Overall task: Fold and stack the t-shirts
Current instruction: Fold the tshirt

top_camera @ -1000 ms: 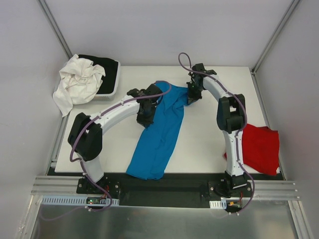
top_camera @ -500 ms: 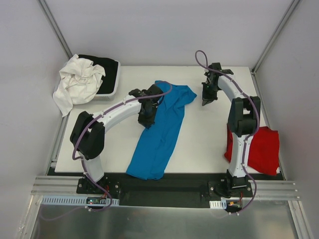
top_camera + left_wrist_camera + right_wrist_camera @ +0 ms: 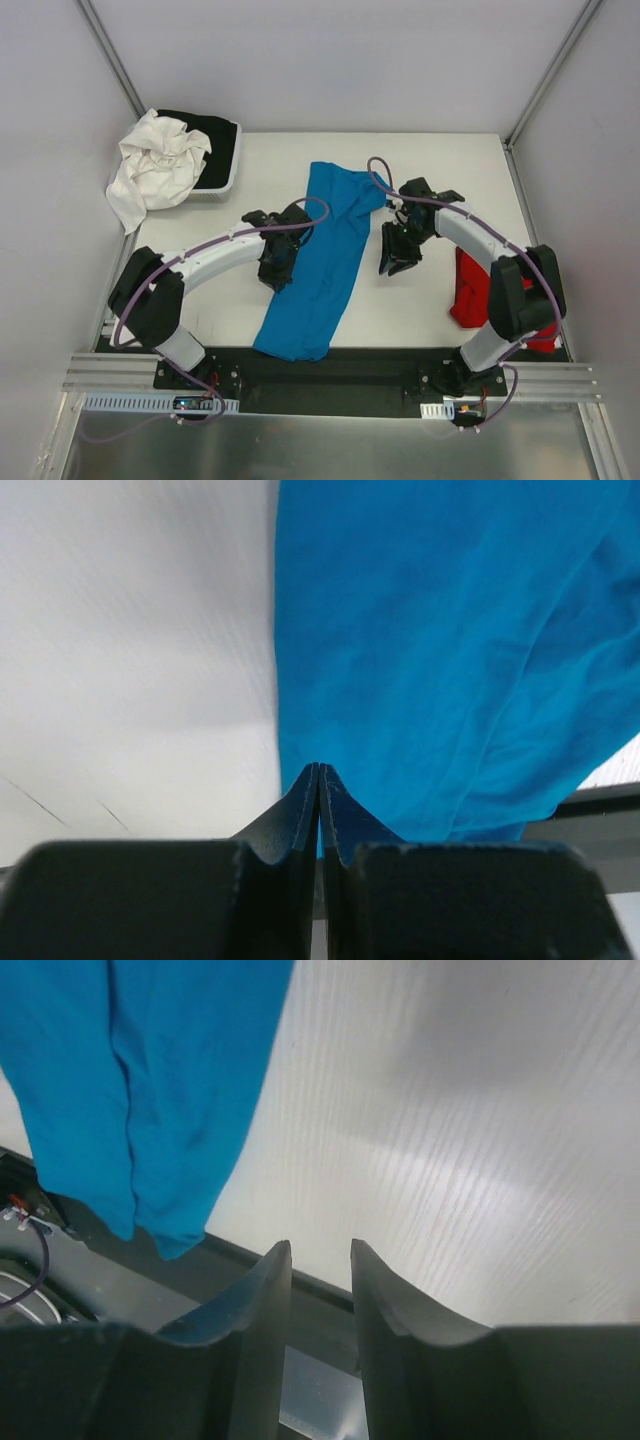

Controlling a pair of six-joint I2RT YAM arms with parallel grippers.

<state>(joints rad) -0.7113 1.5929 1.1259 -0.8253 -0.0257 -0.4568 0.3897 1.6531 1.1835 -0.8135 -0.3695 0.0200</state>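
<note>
For folding, the blue t-shirt (image 3: pixel 335 240) is not yet pinched at its edge by the left gripper (image 3: pixel 275 272); the right gripper (image 3: pixel 390 265), narrowly parted, is needed opposite.

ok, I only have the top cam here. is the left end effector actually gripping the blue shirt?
Observer: Left wrist view says no. The left end effector is shut, and the blue shirt lies flat below its fingers.
Operator: where over the shirt?
Observer: Right at its side edge. The table starts just beside the tips.
Operator: and the right one, holding anything?
Observer: No. In the right wrist view the right end effector is open and empty over the table, with the shirt off to one side.
</note>
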